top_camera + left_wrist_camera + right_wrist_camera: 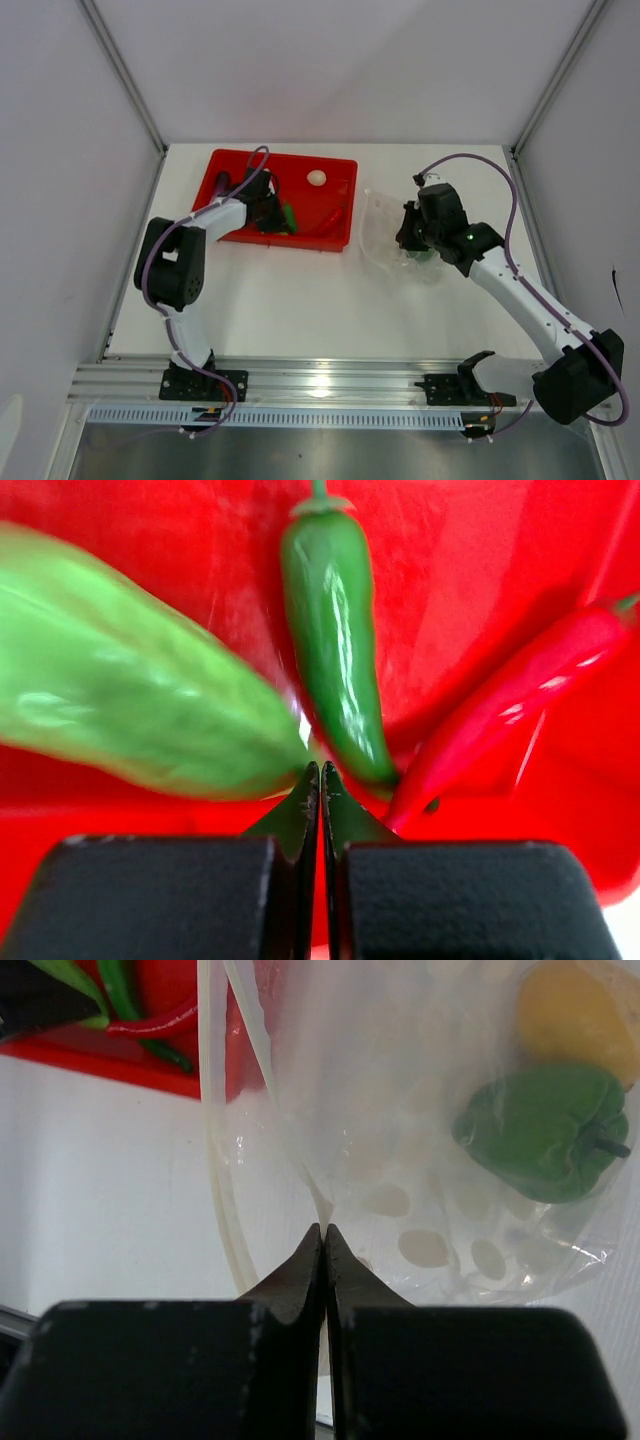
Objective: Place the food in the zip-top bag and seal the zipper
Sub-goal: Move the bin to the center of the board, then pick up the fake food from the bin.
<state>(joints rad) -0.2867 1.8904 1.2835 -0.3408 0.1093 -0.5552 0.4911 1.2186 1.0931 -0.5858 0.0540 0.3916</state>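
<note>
Task partway, roughly a third by my count: the zip-top bag (420, 1080) lies on the table (300, 300) just right of the red tray (290, 155), and through the film two pieces show inside, the green bell pepper (545, 1130) and the yellow lemon (575, 1010), touching each other deep in the bag. Left to move: the white ball (316, 177) at the tray's far side, the red chili (520, 695), a slim green chili (335, 650) and a bigger blurred green vegetable (130, 700), all lying in the tray; a dark purple bit at the tray's far left (220, 184) is likely the eggplant but it blends with the arm's cable, can't be sure. The zipper (212, 1110) shows as a thick pale strip curving along the bag's mouth on the tray side, its two lips apart, so the bag is not sealed and that step is not yet done. Right gripper (322, 1235) sits at the bag's mouth, fingers clenched, with a fold of film running straight into the tips, so I judge it is pinching the bag's edge to hold the mouth up. Left gripper (320, 775) is down in the tray with its tips right at the ends of the two green pieces, fingers clenched tight with no gap; nothing is visibly caught between them, so I read it as empty, though a pinch on a pepper tip can't be ruled out. Remaining: load the tray pieces, then press the strip closed
</note>
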